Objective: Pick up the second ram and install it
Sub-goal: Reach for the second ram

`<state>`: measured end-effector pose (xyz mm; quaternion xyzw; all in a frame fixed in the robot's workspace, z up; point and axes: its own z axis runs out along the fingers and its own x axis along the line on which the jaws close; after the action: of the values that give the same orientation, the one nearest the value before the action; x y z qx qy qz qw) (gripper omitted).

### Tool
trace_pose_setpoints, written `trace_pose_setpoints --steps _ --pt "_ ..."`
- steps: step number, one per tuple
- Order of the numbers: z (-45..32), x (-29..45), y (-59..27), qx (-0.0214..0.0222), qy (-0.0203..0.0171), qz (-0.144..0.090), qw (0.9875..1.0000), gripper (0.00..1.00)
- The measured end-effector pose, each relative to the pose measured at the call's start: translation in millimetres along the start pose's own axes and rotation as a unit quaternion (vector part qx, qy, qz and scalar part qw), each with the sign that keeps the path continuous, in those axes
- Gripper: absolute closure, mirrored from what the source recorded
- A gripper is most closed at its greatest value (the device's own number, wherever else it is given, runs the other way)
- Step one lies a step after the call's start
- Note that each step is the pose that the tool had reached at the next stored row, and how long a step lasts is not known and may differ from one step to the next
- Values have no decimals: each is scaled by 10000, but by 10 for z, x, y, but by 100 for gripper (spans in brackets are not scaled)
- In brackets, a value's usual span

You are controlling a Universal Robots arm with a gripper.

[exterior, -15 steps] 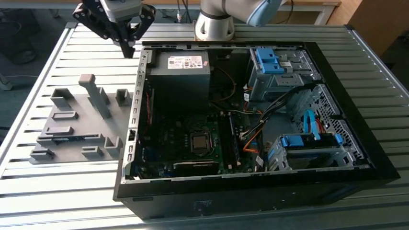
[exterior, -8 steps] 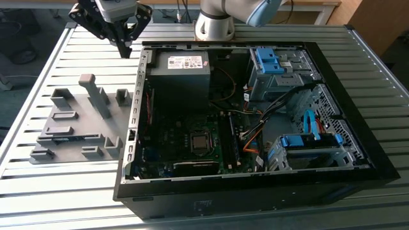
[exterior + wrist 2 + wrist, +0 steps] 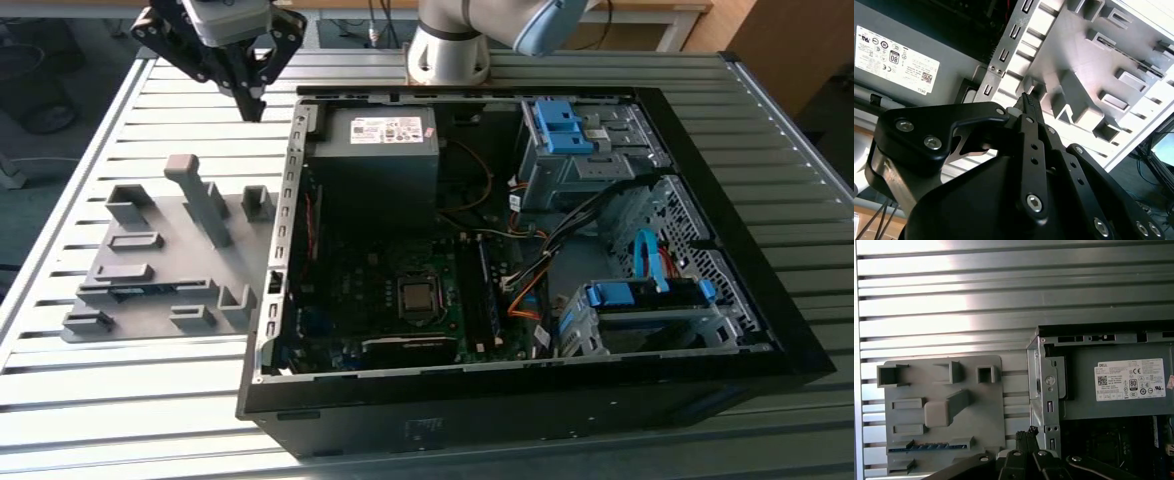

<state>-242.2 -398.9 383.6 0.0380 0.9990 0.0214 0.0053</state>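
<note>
The gripper [image 3: 251, 100] is being held aloft at the exterior view's left, its black linkage being spread wide above and drawn to a narrow point below. The fingers [image 3: 1030, 130] are being pressed together tip to tip, with nothing being clamped between them, and are being pointed straight downward. The arm's pale base [image 3: 447, 55] is being seen upright, well apart from the gripper, at the exterior view's top middle.
</note>
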Motion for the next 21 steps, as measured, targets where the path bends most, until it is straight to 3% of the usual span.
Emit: trace_pose_setpoints --steps 21 --pt "4 295 -23 0 0 0 10000 89"
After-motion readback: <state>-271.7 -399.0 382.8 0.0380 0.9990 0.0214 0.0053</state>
